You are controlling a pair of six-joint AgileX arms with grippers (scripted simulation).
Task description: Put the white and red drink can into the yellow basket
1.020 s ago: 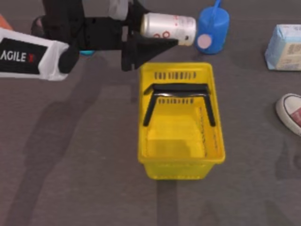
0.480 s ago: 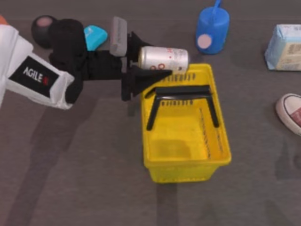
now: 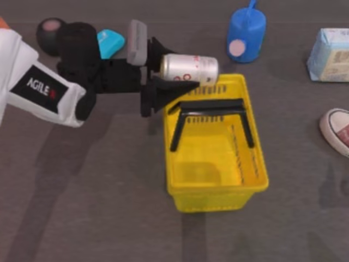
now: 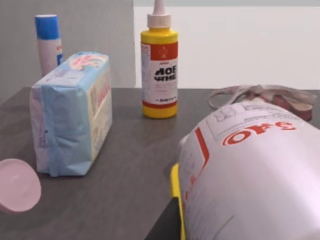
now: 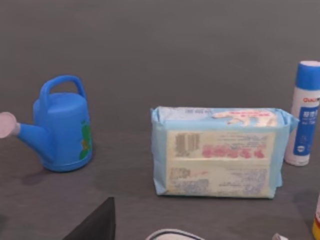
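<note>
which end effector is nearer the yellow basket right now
Left. The left end effector holds the white and red drink can over the yellow basket at its far rim. The right end effector is out of the top view.

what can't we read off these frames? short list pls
- White and red drink can: top view shows it lying between the left gripper's jaws; the left wrist view cuts off most of it, ends unseen.
- Yellow basket: its far-left corner in the top view sits under the lower jaw; only a rim sliver shows in the left wrist view.
- Right gripper: absent from the top view, so its state is unknown.
- Shoe: cropped by the top view's right edge.
</note>
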